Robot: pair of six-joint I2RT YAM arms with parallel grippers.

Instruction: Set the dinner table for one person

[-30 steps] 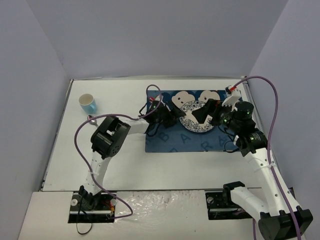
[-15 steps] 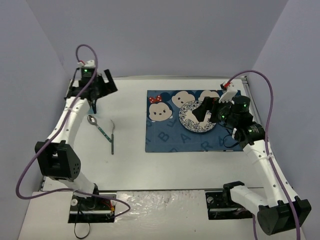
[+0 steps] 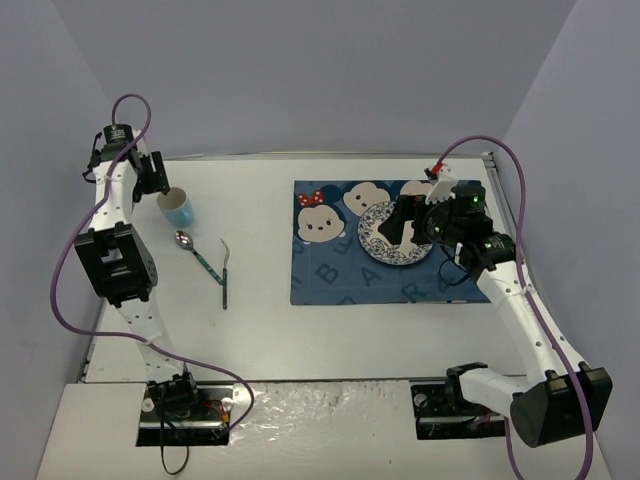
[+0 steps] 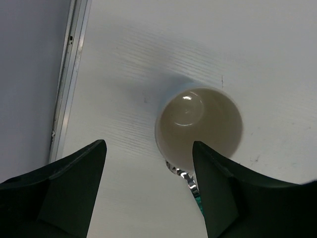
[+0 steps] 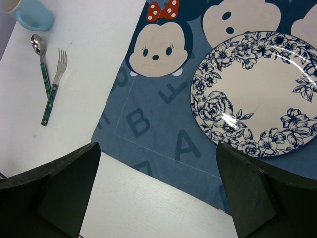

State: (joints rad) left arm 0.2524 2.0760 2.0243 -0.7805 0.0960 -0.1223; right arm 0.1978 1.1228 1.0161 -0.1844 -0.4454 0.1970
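Observation:
The dinner table [image 3: 300, 330] is a large white top. A blue cartoon placemat [image 3: 330, 270] lies on its right half with a blue-flowered plate [image 3: 385, 250] on it. A light blue cup [image 3: 178, 208] stands at the far left, with a spoon [image 3: 195, 252] and a fork [image 3: 224, 272] beside it. My left gripper [image 3: 157, 186] is open and empty just above the cup [image 4: 198, 126], whose white inside shows between the fingers [image 4: 74, 191]. My right gripper [image 3: 403, 222] is open and empty, hovering over the plate [image 5: 257, 94] and the placemat [image 5: 148, 124].
The table's metal rim [image 4: 64, 99] and the left wall are close to my left gripper. The spoon's bowl [image 4: 181, 173] lies right next to the cup's base. Grey walls enclose the table on three sides. The right wrist view also shows the spoon [image 5: 39, 64], fork [image 5: 54, 84] and cup [image 5: 29, 12].
My left arm swung from the placemat to the far left corner and now hangs over the cup. My right gripper shifted slightly left over the plate.

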